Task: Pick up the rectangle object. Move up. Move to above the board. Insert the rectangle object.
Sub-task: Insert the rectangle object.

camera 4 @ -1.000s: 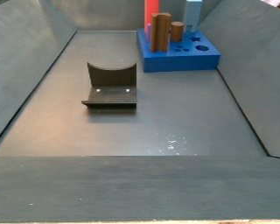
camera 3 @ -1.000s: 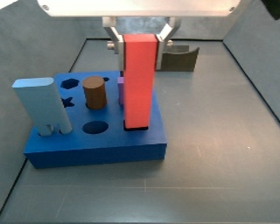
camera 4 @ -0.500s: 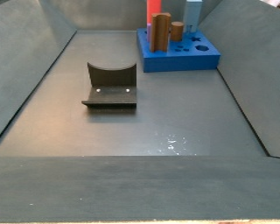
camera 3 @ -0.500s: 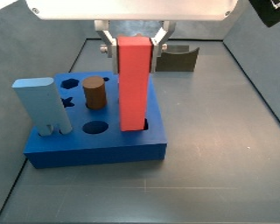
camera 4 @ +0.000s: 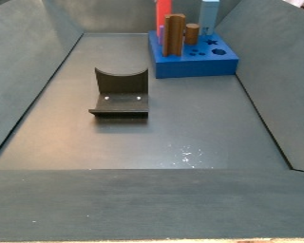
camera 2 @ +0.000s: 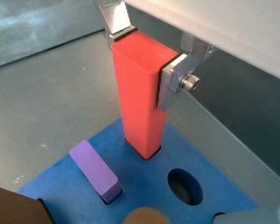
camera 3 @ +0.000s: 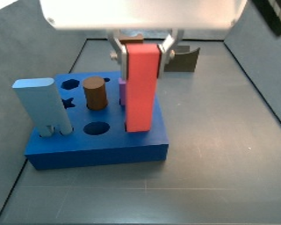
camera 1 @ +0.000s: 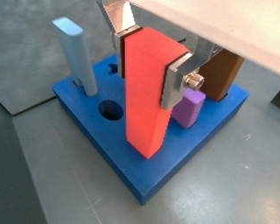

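The rectangle object (camera 3: 140,83) is a tall red block, held upright over the blue board (camera 3: 96,148). Its lower end sits in a hole near the board's front right corner, as both wrist views show (camera 1: 149,105) (camera 2: 140,105). My gripper (camera 3: 143,42) is shut on the block's upper part, with a silver finger (camera 1: 175,83) flat against each side. The gripper also shows in a wrist view (camera 2: 149,54). In a side view the block's top (camera 4: 162,9) is cut off by the picture's upper edge.
A tall brown block (camera 3: 95,92) and a tall light blue block (camera 3: 38,107) stand in the board. A short lilac block (camera 1: 189,109) sits by the red one. A dark olive U-shaped piece (camera 4: 119,93) lies on the grey floor, which has sloped walls around it.
My gripper and the red block have come down a little, and the block's lower end sits slightly deeper in the board's hole. Nothing else has moved.
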Available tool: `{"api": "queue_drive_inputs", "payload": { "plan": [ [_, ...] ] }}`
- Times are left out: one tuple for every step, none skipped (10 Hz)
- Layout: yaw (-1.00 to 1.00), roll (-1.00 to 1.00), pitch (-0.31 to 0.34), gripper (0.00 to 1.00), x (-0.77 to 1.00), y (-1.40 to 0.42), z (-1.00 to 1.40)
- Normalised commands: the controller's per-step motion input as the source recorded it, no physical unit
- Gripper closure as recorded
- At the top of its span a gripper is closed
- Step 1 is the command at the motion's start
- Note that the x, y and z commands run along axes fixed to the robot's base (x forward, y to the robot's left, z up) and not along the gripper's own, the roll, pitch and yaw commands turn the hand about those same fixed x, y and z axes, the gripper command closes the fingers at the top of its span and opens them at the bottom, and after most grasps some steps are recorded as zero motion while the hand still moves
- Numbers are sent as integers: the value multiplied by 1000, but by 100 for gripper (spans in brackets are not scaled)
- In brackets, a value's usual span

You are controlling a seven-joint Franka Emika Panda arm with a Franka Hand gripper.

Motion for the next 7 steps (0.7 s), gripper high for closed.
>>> {"api": "queue_drive_inputs", "payload": {
  "plan": [
    [0, 93, -83, 100, 54, -97, -626],
    [0, 87, -79, 100, 26, -100, -640],
    [0, 61, -81, 100, 20, -77, -609],
    [0, 29, -86, 100, 9, -43, -583],
    [0, 0, -91, 100, 57, 0, -529],
    [0, 7, -3, 100, 77, 0, -391],
    [0, 0, -54, 100, 14, 0, -143]
  ]
}}
